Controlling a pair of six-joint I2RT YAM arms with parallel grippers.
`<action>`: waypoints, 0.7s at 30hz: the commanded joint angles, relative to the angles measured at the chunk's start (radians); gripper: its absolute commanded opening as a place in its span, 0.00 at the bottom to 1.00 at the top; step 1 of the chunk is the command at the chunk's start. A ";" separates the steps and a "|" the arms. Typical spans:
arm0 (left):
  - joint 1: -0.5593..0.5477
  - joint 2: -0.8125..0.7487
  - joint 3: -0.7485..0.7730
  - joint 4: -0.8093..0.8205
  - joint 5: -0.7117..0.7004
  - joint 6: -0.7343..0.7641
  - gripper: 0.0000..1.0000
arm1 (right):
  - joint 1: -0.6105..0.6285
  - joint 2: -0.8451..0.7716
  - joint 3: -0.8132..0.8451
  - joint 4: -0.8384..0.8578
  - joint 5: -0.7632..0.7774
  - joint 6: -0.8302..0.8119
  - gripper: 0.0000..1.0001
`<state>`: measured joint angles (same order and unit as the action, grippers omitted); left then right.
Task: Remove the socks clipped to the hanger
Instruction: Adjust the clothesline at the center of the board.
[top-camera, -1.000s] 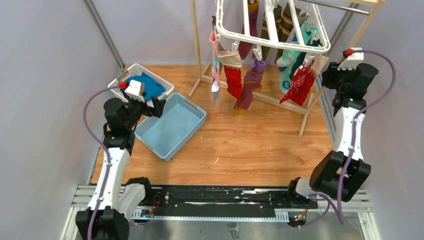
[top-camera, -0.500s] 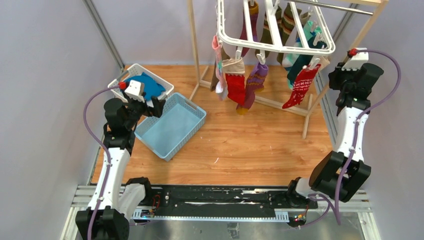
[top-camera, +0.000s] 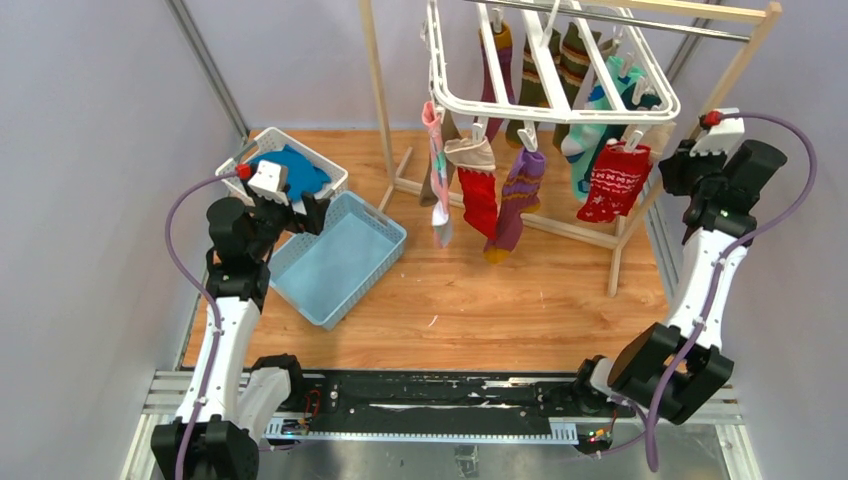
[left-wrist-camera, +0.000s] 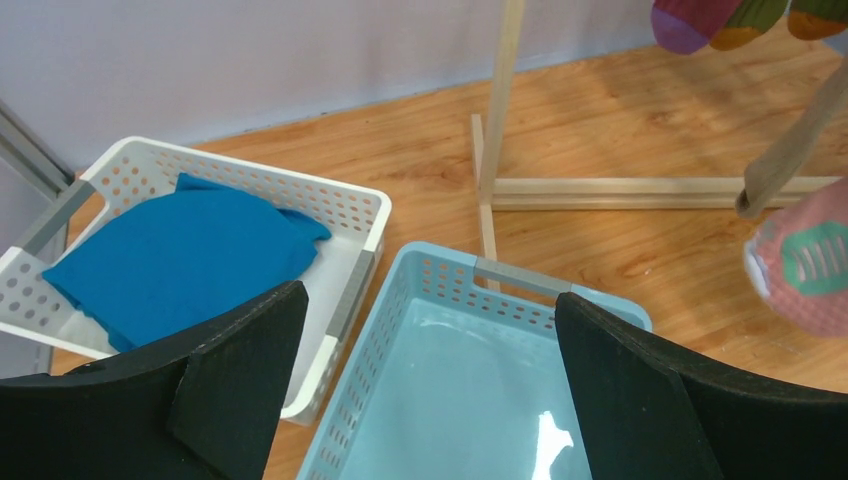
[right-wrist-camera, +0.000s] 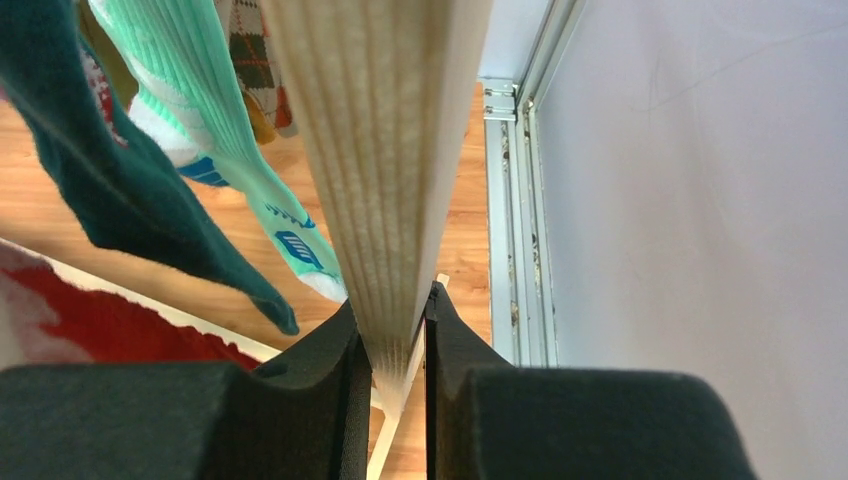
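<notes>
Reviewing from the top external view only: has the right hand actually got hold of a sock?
Observer: No. Its wrist camera shows the right hand pinched shut on the rack's wooden post.
Operator: And the left hand?
Observer: Its wrist camera shows the left hand wide open, holding nothing, above the light blue basket.
Operator: What hangs beside the post?
Observer: A mint-green sock with a small blue motif near its toe.
</notes>
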<state>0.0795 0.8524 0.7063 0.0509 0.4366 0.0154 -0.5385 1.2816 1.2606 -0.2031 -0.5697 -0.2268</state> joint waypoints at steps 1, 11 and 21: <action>-0.004 -0.022 0.006 0.019 0.022 0.018 1.00 | 0.004 -0.075 -0.059 -0.085 -0.126 -0.069 0.00; -0.012 -0.035 0.078 -0.080 0.154 0.054 1.00 | 0.015 -0.042 -0.068 -0.099 -0.038 -0.104 0.27; -0.032 -0.016 0.163 -0.158 0.175 0.088 1.00 | 0.020 -0.159 -0.014 -0.384 0.104 -0.213 0.90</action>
<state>0.0555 0.8349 0.8219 -0.0742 0.5785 0.0872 -0.5304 1.1965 1.1923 -0.4026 -0.5385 -0.3656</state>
